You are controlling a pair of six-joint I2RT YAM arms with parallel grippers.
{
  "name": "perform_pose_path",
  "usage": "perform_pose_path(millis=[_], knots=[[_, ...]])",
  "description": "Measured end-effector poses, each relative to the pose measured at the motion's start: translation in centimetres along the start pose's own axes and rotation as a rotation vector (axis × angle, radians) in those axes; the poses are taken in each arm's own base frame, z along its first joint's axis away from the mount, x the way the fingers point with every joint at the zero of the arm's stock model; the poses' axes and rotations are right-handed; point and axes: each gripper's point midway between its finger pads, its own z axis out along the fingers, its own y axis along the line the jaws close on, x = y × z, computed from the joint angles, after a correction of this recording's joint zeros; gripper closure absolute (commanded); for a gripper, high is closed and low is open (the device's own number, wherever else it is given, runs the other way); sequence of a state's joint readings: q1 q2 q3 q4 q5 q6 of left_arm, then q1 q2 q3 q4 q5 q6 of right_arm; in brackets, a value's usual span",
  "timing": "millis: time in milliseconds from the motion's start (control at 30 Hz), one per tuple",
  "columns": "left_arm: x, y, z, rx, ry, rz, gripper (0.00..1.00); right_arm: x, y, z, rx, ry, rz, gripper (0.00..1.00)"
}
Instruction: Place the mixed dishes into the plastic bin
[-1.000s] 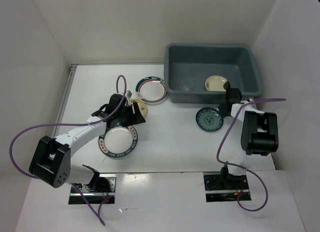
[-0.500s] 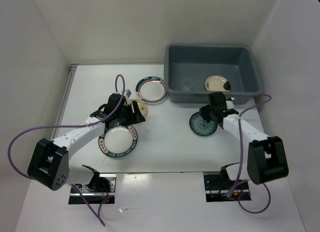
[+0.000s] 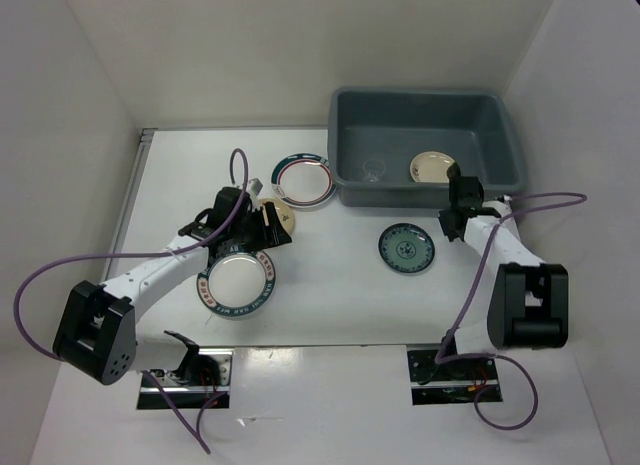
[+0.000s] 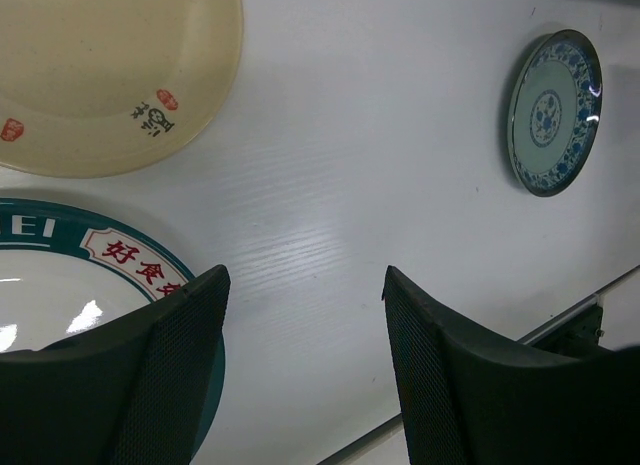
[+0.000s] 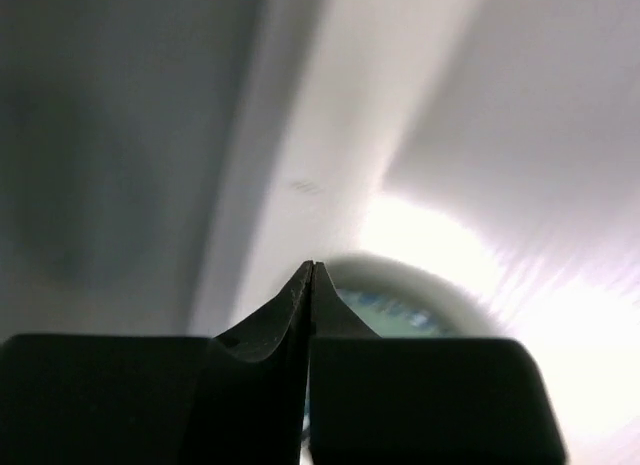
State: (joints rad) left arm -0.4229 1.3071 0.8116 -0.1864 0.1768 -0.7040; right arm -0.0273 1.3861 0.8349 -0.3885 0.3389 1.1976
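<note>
Movement shows only on the right side: the right gripper [image 5: 311, 273], which half a second ago sat low over the small teal plate [image 3: 406, 248], has pulled back and now hangs just beside the near wall of the plastic bin [image 3: 420, 105], its jaws pressed together on nothing. The small teal plate lies flat on the table [image 3: 340, 295], a little further left than a second ago, near the bin but outside it. We judge that the pass nudged the plate rather than lifted it, so this dish still needs a proper pick. Inside the bin we see one beige plate [image 3: 430, 167] and the small clear cup [image 3: 374, 169]. The left gripper [image 4: 302, 277] has not moved; it hovers with jaws wide apart and empty over the rim of a white lettered plate [image 3: 236, 283], with the second beige plate [image 4: 100, 75] just beyond it. The other white lettered plate [image 3: 302, 179] rests near the bin's left corner. By our count four dishes remain on the table. Shut jaws get no purchase on a flat plate, so we expect the right gripper must open and come at the rim.
</note>
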Motion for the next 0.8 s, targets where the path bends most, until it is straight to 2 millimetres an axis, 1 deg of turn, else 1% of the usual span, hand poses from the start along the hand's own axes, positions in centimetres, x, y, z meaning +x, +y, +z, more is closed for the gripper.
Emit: perform_pose_path(millis=[67,167,333,467,500,667,767,800], knots=[[0.0,0.0,0.0,0.003,0.001,0.001,0.29,0.4,-1.7,1.6,0.074,0.012,-0.017,1.00],[0.0,-0.1,0.0,0.003,0.001,0.001,0.29,1.2,-3.3,2.9,0.140,0.033,-0.036,1.00],[0.0,-0.1,0.0,0.003,0.001,0.001,0.29,2.2,-3.9,3.6,0.164,0.065,-0.044,1.00],[0.0,-0.1,0.0,0.003,0.001,0.001,0.29,3.7,-4.6,4.4,0.192,0.124,-0.040,1.00],[0.0,-0.1,0.0,0.003,0.001,0.001,0.29,3.8,-4.3,4.5,0.178,0.130,-0.035,1.00],[0.0,-0.1,0.0,0.003,0.001,0.001,0.29,4.8,-3.8,4.2,0.156,0.178,-0.030,1.00],[0.0,-0.1,0.0,0.003,0.001,0.001,0.29,6.5,-3.2,3.5,0.130,0.225,-0.052,1.00],[0.0,0.0,0.0,0.003,0.000,0.001,0.29,7.4,-2.9,3.1,0.117,0.248,-0.067,1.00]])
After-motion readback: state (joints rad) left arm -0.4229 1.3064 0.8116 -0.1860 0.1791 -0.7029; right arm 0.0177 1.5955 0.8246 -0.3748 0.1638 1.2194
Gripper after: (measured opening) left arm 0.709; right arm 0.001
